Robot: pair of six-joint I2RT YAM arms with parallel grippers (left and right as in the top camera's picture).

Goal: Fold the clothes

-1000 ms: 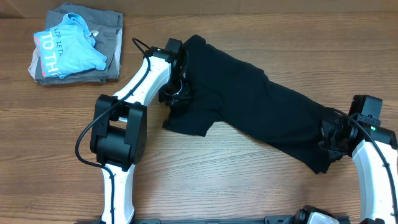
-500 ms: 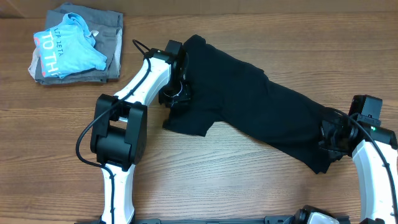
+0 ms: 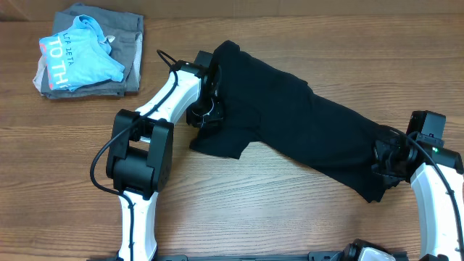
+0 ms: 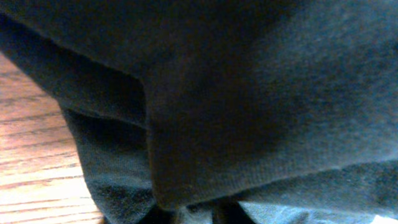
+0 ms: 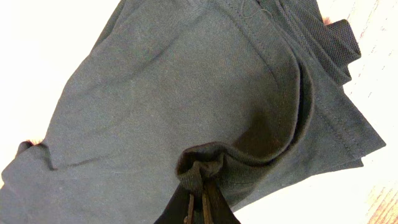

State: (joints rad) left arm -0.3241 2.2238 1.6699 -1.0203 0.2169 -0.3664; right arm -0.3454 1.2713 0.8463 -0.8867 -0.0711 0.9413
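The black T-shirt (image 3: 290, 123) lay spread diagonally on the surface (image 3: 290, 225), seemingly held at both ends for straightening. The right gripper (image 5: 198, 200) had its jaws clenched on bunched fabric. The left gripper (image 3: 208, 109) sat at the opposite edge, its jaws buried in cloth, so I could not tell their state.

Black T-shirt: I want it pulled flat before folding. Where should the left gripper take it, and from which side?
Probably the flap jutting onto bare wood at the black T-shirt's left end, approached from the table side below it. Its edge lies free there, opposite the right gripper's pinch.
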